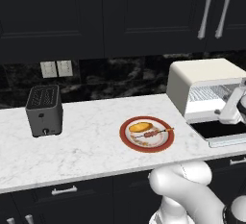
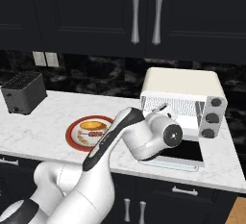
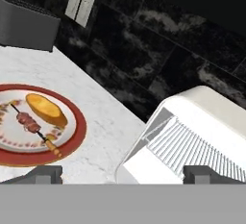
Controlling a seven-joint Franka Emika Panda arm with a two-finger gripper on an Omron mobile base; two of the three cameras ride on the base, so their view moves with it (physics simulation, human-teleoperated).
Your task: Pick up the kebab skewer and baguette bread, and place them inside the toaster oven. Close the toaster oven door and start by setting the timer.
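Spread wide and holding nothing, the hand (image 3: 123, 174) is hovering before the open cream-white boxy toaster oven (image 1: 204, 86); left, on the red-rimmed plate (image 1: 147, 134), the golden oblong baguette (image 1: 140, 127) and the thin chunk-threaded kebab skewer (image 1: 154, 133) are lying, on the white marble table (image 1: 81, 146).

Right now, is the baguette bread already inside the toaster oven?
No, the baguette bread lies on the red-rimmed plate beside the kebab skewer, left of the open toaster oven.
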